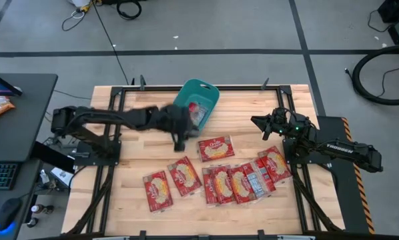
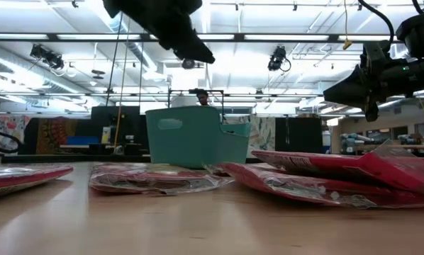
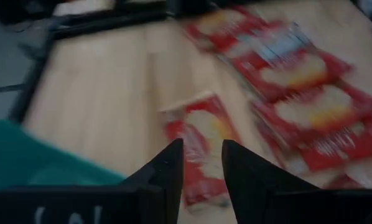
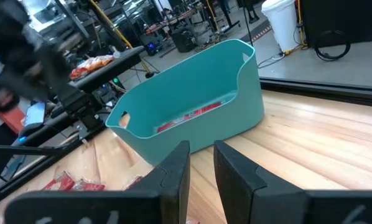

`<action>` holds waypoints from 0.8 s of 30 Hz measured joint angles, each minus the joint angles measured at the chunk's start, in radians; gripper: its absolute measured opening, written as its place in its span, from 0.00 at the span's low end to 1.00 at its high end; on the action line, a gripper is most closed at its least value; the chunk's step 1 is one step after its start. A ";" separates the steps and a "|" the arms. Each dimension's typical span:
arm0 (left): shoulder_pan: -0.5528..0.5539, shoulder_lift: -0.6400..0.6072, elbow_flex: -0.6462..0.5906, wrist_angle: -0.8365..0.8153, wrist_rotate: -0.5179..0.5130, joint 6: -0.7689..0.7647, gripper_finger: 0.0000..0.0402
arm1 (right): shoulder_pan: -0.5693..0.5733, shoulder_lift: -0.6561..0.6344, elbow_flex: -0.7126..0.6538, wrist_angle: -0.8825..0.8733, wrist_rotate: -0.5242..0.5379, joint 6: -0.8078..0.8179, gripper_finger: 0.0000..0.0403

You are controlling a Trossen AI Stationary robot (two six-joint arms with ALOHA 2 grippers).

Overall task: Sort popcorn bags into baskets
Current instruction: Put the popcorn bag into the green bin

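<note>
Left end effector (image 1: 179, 142): hovering just beside the basket, fingers narrowly parted, holding nothing.
Right end effector (image 1: 260, 123): waiting at the worktop's right side, narrow gap, carrying nothing.
Basket (image 1: 206, 91): sitting at the far middle, containing one popcorn bag (image 1: 197, 111).
Other popcorn bags (image 1: 216, 149): lying across the worktop (image 1: 129, 173).

Your wooden counter (image 1: 139, 200) sat on a grey floor (image 1: 253, 27) with loose cables (image 1: 379, 73), under bright ceiling strip lights (image 2: 283, 37).
</note>
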 joint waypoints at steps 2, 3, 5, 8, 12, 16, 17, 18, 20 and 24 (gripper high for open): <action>-0.058 0.019 0.000 -0.022 -0.036 0.018 0.29 | 0.000 0.000 0.000 0.000 0.000 0.000 0.19; -0.087 0.031 0.000 -0.027 -0.059 0.020 0.29 | 0.000 0.000 0.000 0.000 0.000 0.000 0.19; -0.144 0.056 0.000 -0.067 -0.121 0.020 0.29 | 0.000 0.000 0.000 0.001 0.000 0.000 0.19; -0.228 0.095 0.000 -0.110 -0.211 0.020 0.31 | 0.000 0.000 0.000 0.001 0.000 0.000 0.19; -0.325 0.148 0.000 -0.133 -0.283 0.022 0.39 | 0.000 0.000 0.000 0.001 0.000 0.000 0.19; -0.399 0.187 0.000 -0.158 -0.295 0.047 0.47 | 0.000 0.000 0.000 0.000 0.000 0.000 0.19; -0.415 0.198 0.000 -0.168 -0.295 0.057 0.49 | 0.000 0.000 0.000 0.000 0.000 0.000 0.19; -0.430 0.205 0.000 -0.180 -0.295 0.069 0.50 | 0.000 0.000 0.000 0.000 0.000 0.000 0.19; -0.455 0.223 0.000 -0.212 -0.295 0.079 0.50 | 0.000 0.000 0.000 0.000 0.000 0.000 0.19; -0.491 0.263 0.000 -0.273 -0.291 0.080 0.51 | 0.000 0.000 0.000 0.000 0.000 0.000 0.19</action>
